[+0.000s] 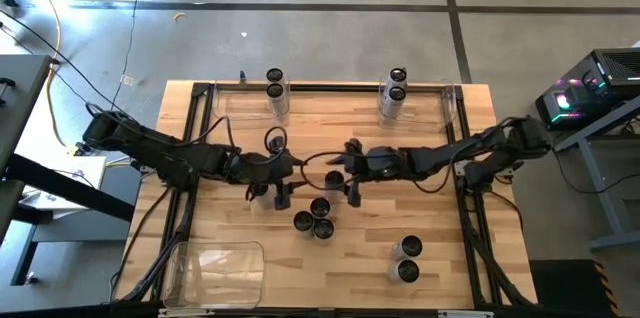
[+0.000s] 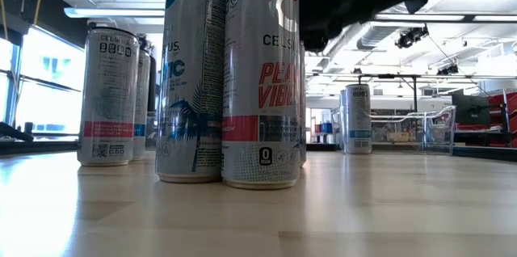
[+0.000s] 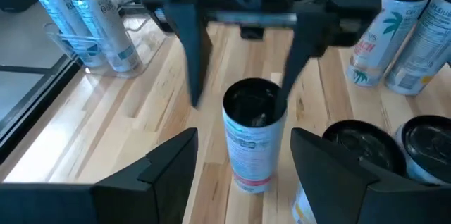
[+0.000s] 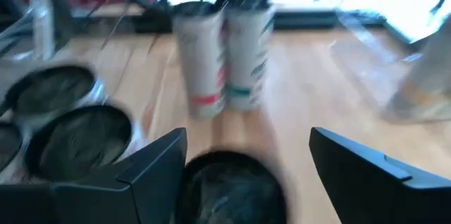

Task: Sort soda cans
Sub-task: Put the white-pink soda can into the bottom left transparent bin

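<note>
Seen from overhead at the near edge of the tabletop [image 1: 230,228]: a clear plastic bin [image 1: 222,268] at the near left corner, lying empty; two soda cans [image 1: 406,258] standing together near the right front, bare wood all around them; wide open boards between bin and pair.

Farther in, mid-tabletop: a tight cluster of three cans [image 1: 315,218], with one more can [image 1: 334,180] just behind it between the two arms; left gripper [image 1: 283,195] reaching in from the left, jaws spread apart, holding nothing, a can [image 3: 254,136] standing upright between and just beyond the fingers [image 3: 169,164] without visible contact; right gripper [image 1: 352,190] reaching in from the right, jaws likewise spread and empty, a dark can top [image 4: 229,185] sitting low between its fingers [image 4: 151,160]; the two grippers close to each other across that can, little room to spare.

At the far edge: two cans [image 1: 275,85] left of centre and two cans [image 1: 395,86] right of centre, each pair in its own clear bin [image 1: 445,108] along the back rail; black frame rails bounding left, right and far sides.

From tabletop height: tall silver cans [image 2: 260,79] filling the foreground.
</note>
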Available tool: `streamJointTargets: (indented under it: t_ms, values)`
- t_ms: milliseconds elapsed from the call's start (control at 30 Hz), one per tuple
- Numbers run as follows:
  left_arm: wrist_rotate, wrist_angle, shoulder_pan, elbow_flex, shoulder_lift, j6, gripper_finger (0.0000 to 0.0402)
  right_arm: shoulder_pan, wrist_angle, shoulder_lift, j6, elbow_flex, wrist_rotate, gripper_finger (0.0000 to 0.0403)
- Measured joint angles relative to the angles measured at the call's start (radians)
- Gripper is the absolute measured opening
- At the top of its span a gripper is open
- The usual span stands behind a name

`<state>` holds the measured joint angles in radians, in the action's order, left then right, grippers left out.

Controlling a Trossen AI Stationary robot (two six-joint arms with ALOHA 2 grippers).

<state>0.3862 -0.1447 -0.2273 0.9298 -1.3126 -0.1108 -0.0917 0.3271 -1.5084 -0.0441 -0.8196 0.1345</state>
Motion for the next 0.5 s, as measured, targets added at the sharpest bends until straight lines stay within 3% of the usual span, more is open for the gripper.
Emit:
streamJointTargets:
  t_ms: [233,500]
  values:
    - [-0.018,0.127,0.025,0.000,-0.040,0.066,0.0224,-0.013,-0.060,0.167,0.026,0.000,0.104,0.0296]
    - [-0.208,0.292,0.085,0.000,-0.143,0.116,0.0268,-0.140,-0.277,0.427,0.042,0.000,0.313,0.0296]
